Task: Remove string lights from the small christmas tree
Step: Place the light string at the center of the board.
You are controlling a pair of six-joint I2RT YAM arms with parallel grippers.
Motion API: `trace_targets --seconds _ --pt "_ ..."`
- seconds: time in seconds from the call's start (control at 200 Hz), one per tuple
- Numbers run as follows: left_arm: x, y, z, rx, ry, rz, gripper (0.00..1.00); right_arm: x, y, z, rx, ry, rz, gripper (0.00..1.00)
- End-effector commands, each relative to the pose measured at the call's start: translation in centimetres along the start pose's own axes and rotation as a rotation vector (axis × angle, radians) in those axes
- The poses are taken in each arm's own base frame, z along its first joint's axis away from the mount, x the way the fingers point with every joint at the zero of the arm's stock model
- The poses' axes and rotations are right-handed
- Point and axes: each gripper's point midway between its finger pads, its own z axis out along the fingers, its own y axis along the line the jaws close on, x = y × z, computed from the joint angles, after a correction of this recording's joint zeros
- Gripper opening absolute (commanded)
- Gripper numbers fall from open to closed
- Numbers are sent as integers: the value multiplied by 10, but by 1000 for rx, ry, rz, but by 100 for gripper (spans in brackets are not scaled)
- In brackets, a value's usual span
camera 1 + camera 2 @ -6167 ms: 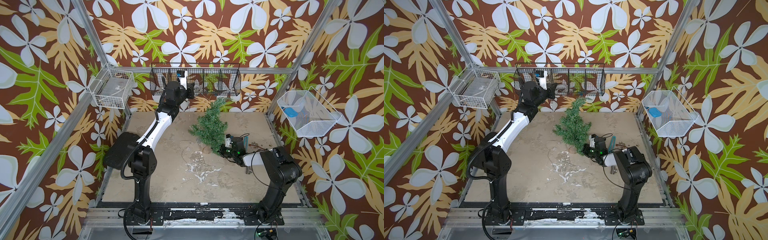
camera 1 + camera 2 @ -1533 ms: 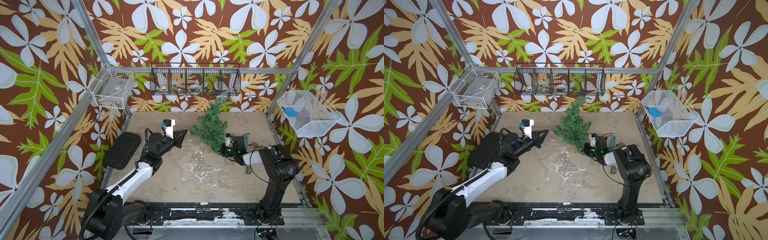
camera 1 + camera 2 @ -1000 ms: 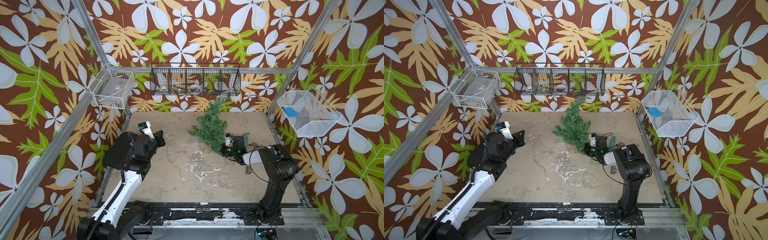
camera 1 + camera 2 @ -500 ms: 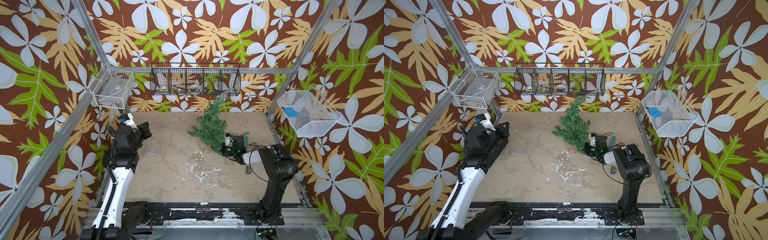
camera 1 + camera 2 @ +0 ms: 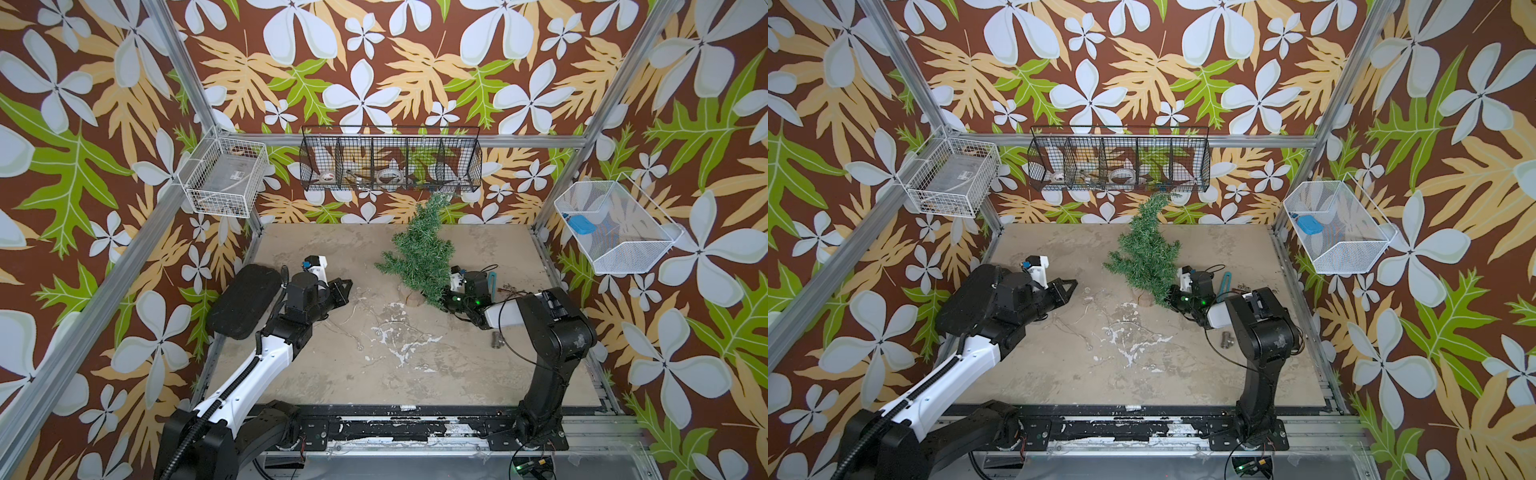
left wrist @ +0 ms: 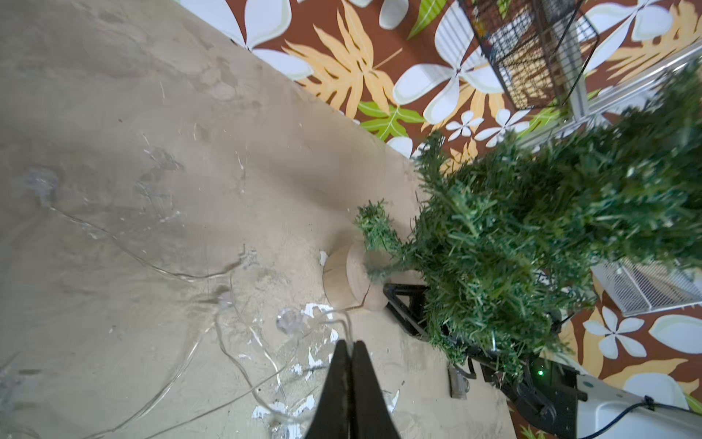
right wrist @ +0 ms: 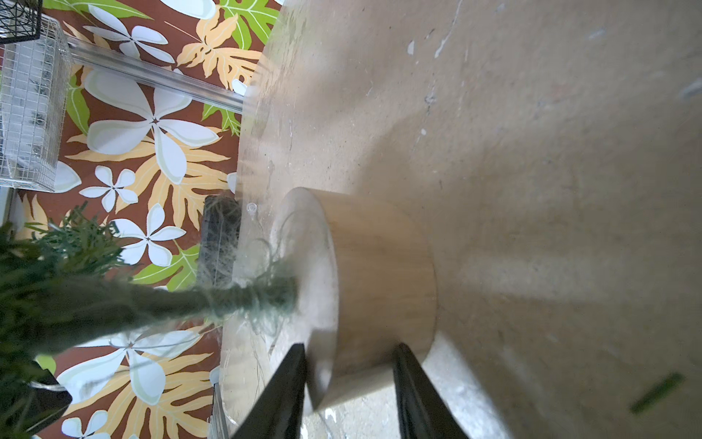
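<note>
Left wrist view shows the left gripper (image 6: pixel 350 344) clenched on the wire of the string lights (image 6: pixel 287 323) at its tips; the rest lies looped on the table (image 6: pixel 114 114), beside the small christmas tree (image 6: pixel 532 235). The right gripper (image 7: pixel 349 347) clasps the tree's wooden base (image 7: pixel 380 273); the tree tilts

The small christmas tree (image 5: pixel 419 253) was a deep bristly green, its round base (image 6: pixel 347 279) pale tan wood. The string lights (image 6: pixel 287 323) showed clear and silvery on the mottled beige table (image 5: pixel 415 374), flecked white. The walls (image 5: pixel 374 62) were brown, printed with white flowers and orange and lime-green leaves. The middle wire basket (image 5: pixel 390 139) was black.
</note>
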Motion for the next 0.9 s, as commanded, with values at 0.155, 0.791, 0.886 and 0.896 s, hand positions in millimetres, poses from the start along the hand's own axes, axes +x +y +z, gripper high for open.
trace_targets --seconds 0.155,0.791,0.886,0.896 --pt "-16 28 -13 -188 -99 96 39 29 -36 -12 201 104 57 54" --pt "100 16 20 -153 125 176 56 -7 -42 -104 358 -64 -27 63" --pt "112 20 40 -177 195 232 59 -7 -42 -117 390 -94 -59 64" --pt "113 21 43 -180 201 239 60 -7 -44 -118 394 -96 -59 64"
